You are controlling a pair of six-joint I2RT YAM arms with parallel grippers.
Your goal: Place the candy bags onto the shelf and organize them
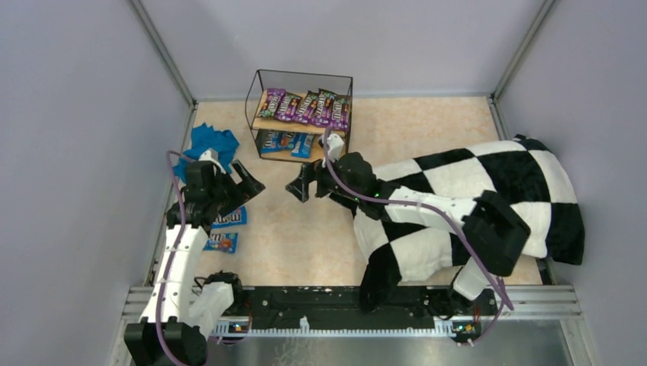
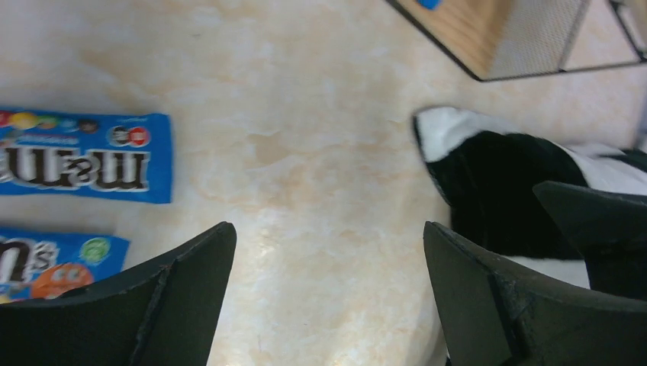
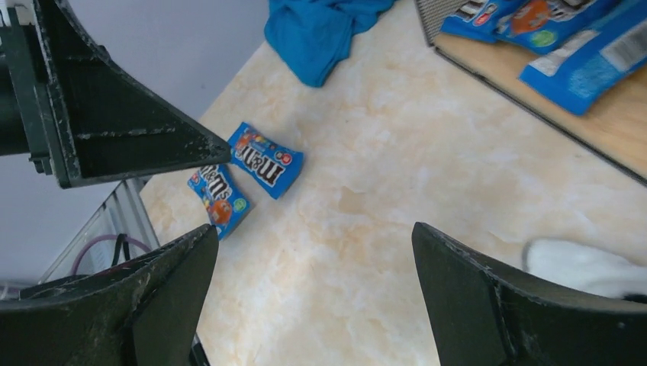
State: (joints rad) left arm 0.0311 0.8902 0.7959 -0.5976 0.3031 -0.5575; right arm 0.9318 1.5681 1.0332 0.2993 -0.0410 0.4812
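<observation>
1. Candy bags, shelved: a row of purple and dark brown packets (image 1: 305, 107) stands on the upper tier. Blue packets (image 1: 286, 142) lie on the lower tier. All are flat, glossy and rectangular, with printed logos.
2. Candy bags, loose: two blue packets (image 1: 229, 219) (image 1: 221, 242) lie flat on the bench at the left of the overhead view, just beside each other and well apart from the shelf. Judged from this, most of the task is done and these two are left to place.
3. Shelf (image 1: 299, 126): box of thin black wire with two light wooden boards, at upper centre of the overhead view, against the back wall.
4. Left tool (image 1: 248, 179): jaws spread wide, holding nothing, near the loose packets.
5. Right tool (image 1: 300, 183): jaws spread wide, holding nothing, facing the left tool just below the shelf.
6. Bench (image 1: 412, 130): pale, marbled, smooth surface.
7. Teal-blue cloth (image 1: 210, 142): soft and crumpled, left of the shelf.
8. Checkered pillow (image 1: 488, 191): plush, black and white, at right, under the right arm.
</observation>
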